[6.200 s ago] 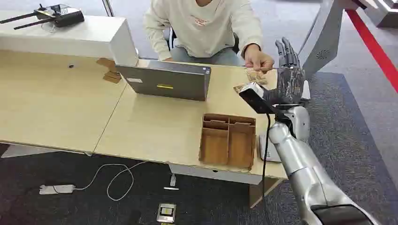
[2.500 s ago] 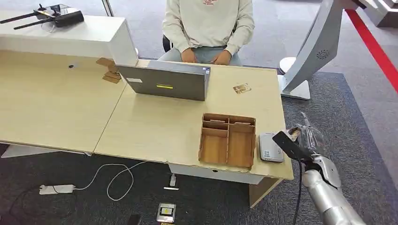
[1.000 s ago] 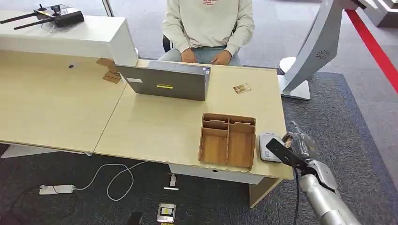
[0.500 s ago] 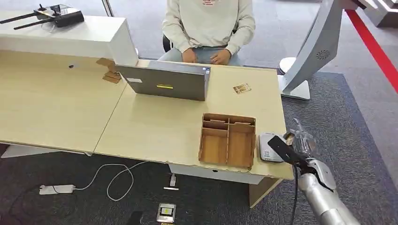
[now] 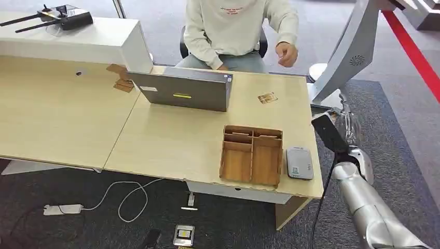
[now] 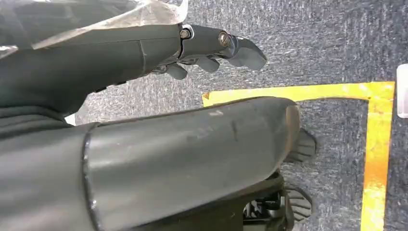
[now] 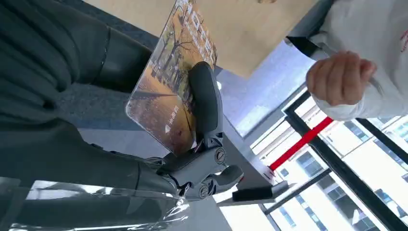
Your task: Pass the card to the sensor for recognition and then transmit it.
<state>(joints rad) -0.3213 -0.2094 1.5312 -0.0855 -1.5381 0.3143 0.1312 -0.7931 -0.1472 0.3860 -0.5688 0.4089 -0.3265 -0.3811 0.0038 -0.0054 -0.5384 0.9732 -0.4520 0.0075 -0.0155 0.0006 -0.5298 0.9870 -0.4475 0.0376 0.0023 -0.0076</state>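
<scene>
Change: right hand [image 5: 348, 124] has risen from beside the sensor [image 5: 299, 163] to off the table's [image 5: 171, 140] right edge; the person's hand [image 5: 286, 53] has lifted from the lap.
Right hand: grasps the card [image 7: 171, 82], thumb and a finger pinching its faces, as the right wrist view shows; the head view gives a blurred hand behind the wrist camera.
Card: upright in the right hand, clear of the table; a second card [image 5: 267, 97] lies near the far right corner.
Sensor: flat on the table, just beside the tray [image 5: 252, 155].
Left hand [image 6: 211, 48]: hangs over carpet, fingers loosely extended, holding nothing.
Person: seated behind the laptop [image 5: 181, 91], raised fist facing the card in the right wrist view.
</scene>
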